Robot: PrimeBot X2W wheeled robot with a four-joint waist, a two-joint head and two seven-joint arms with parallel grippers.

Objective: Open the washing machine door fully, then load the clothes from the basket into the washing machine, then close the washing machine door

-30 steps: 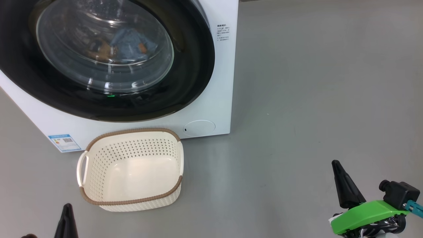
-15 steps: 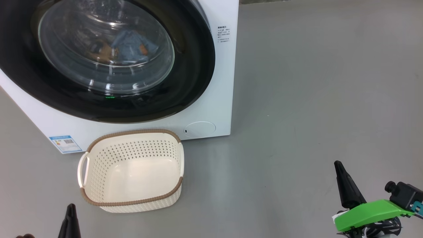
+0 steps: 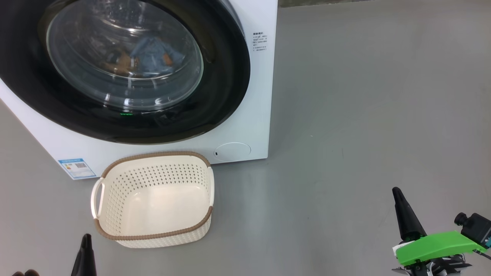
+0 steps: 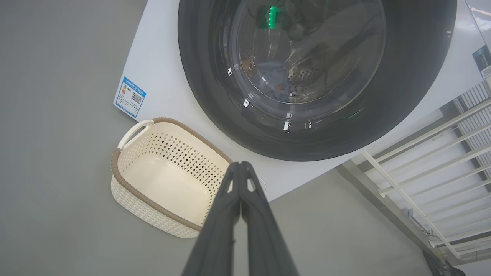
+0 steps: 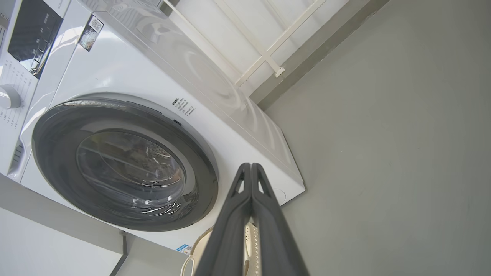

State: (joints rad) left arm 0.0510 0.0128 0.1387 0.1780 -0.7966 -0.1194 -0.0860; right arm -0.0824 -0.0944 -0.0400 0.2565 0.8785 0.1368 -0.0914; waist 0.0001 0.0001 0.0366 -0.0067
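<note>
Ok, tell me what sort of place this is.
Probably a laundry corner or test room: a white front-load washing machine, a perforated basket before it on a bare grey floor, and a white railing nearby.

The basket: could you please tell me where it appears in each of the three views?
Head view: the basket sits lower left of centre, on the floor before the washing machine.
Left wrist view: basket lower left of centre, its right end behind the left gripper.
Right wrist view: basket at the bottom edge, mostly hidden behind the right gripper.
Shared landmark: the blue label on the washing machine's front, near the basket.
</note>
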